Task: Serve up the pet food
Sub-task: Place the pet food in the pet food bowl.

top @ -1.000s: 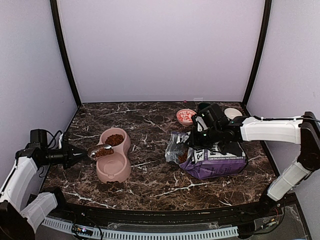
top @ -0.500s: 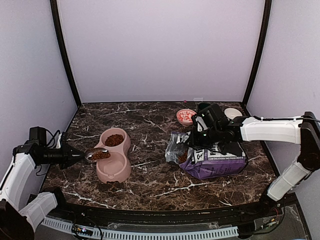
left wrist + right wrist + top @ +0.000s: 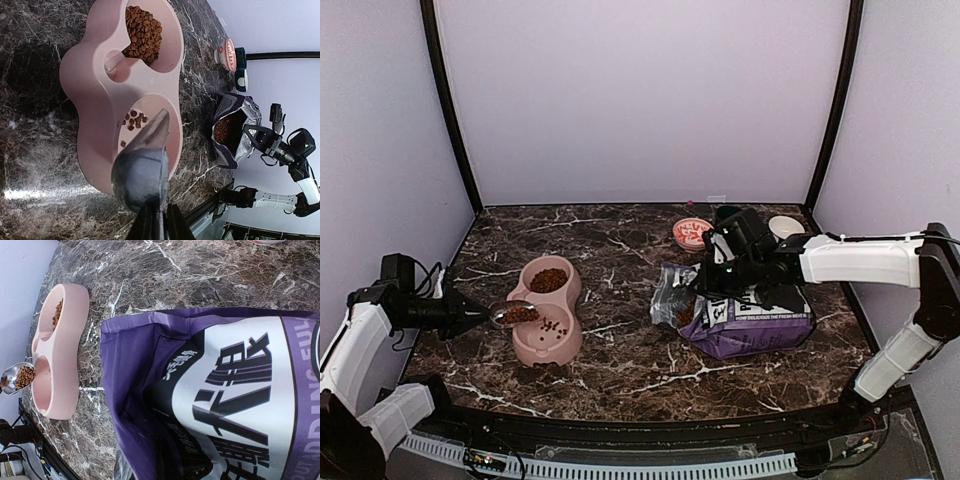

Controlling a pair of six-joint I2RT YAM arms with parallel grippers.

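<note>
A pink double bowl (image 3: 535, 350) (image 3: 85, 90) stands left of centre. Its far cup is heaped with pet food (image 3: 549, 280) (image 3: 144, 30); the near cup holds a few pellets (image 3: 553, 326) (image 3: 132, 120). My left gripper (image 3: 483, 316) (image 3: 159, 222) is shut on the handle of a metal scoop (image 3: 516, 313) (image 3: 145, 165), which is tilted over the near cup's left rim with pet food in it (image 3: 24, 377). My right gripper (image 3: 713, 277) is shut on the edge of the purple-and-white bag (image 3: 760, 320) (image 3: 225, 390) by its open mouth (image 3: 227, 131). Its fingers are hidden in the right wrist view.
A small red-patterned dish (image 3: 692, 233), a dark cup (image 3: 725, 213) and a white dish (image 3: 785, 226) stand at the back right, behind the bag. Walls close in the table on the left, the back and the right.
The scoop has drawn back a little to the left and tipped. A few pellets now lie in the near cup, which was bare before. The right arm has not moved.
</note>
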